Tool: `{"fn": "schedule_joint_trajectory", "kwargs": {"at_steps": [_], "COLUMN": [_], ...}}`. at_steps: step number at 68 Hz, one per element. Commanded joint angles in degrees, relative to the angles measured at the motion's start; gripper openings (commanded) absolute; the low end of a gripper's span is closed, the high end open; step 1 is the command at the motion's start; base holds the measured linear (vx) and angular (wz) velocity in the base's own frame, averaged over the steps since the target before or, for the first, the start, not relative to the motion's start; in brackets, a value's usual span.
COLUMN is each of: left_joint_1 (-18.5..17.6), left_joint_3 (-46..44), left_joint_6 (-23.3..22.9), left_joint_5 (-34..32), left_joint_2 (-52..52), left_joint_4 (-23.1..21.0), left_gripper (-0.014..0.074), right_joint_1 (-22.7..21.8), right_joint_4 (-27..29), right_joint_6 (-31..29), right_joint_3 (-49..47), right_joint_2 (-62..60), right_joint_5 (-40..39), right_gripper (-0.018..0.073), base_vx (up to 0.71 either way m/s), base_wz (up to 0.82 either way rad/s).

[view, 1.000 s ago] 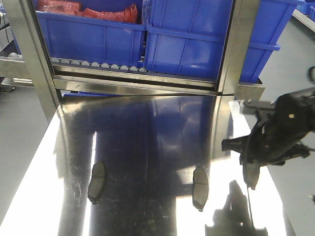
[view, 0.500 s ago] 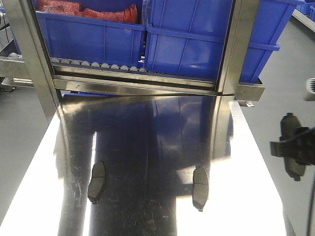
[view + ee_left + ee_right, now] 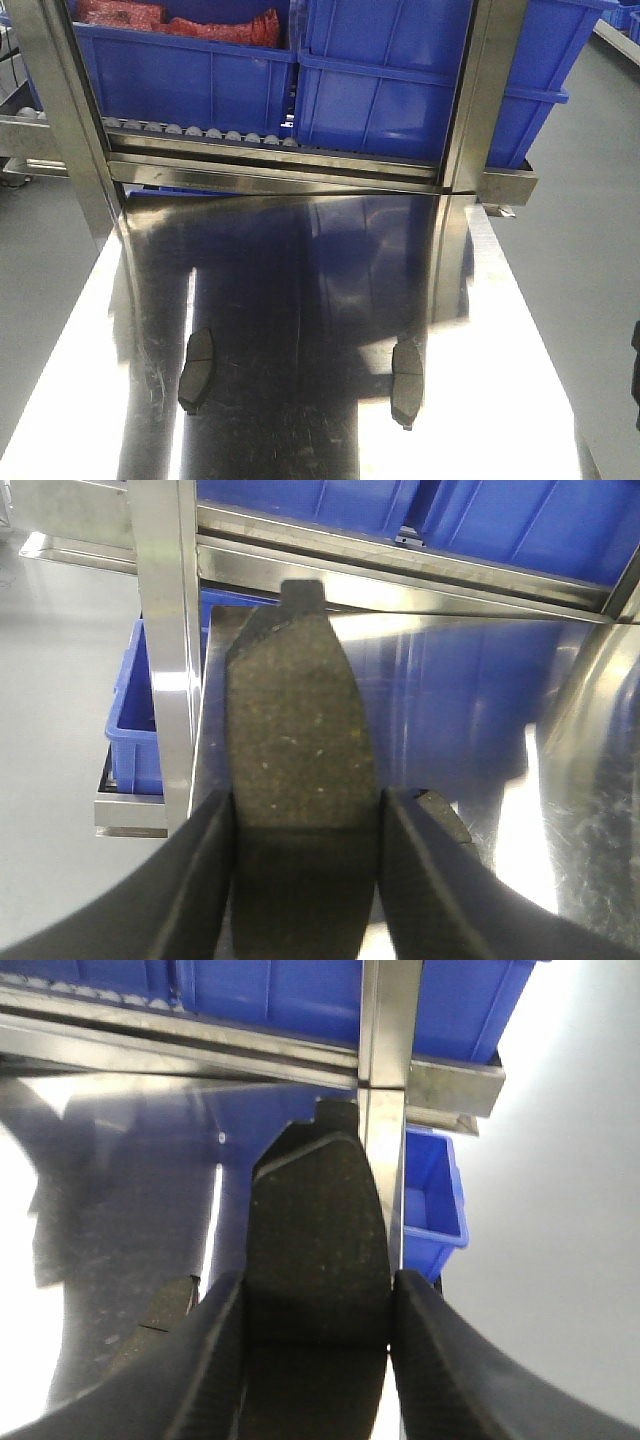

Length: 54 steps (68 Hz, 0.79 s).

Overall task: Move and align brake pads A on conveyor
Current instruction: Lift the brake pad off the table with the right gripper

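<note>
Dark grey curved brake pad point(image 3: 295, 710) clamped in the left gripper point(image 3: 305, 825); the right gripper point(image 3: 318, 1305), clamping another pad point(image 3: 320, 1210), has swung clear of front view, probably bound for the conveyor. Two pads point(image 3: 197, 370) point(image 3: 406, 384) wait on shiny steel table point(image 3: 300, 260).

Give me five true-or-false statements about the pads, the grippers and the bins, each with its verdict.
1. The left gripper clamps a pad, the left-held pad. True.
2. The right gripper is empty. False: it clamps the right-held pad.
3. Two pads lie on the steel table: the left table pad and the right table pad. True.
4. Those two pads touch. False: they lie well apart.
5. The bins behind the table are red. False: they are blue.
</note>
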Motion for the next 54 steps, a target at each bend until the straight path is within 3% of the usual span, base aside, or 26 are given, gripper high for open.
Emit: {"fn": "schedule_joint_trajectory", "kwargs": {"at_steps": [1, 54], "left_joint_1": [-0.2, -0.2], "left_joint_3": [-1.6, -1.6], "left_joint_6": [-0.5, -0.5], "left_joint_5": [-5.6, -5.6], "left_joint_2": [0.0, 0.0], "left_joint_4": [-0.4, -0.4], "left_gripper": [-0.0006, -0.0006], "right_joint_1": [-0.2, -0.2], "right_joint_4": [0.0, -1.4], "right_joint_6": [-0.6, -1.4], "right_joint_3": [0.1, 0.2], "right_joint_2": [-1.7, -2.0], "right_joint_5": [-8.6, -8.5], "right_gripper": [-0.0007, -0.0007], "base_vx": [0.0, 0.0], "base_wz": [0.0, 0.0]}}
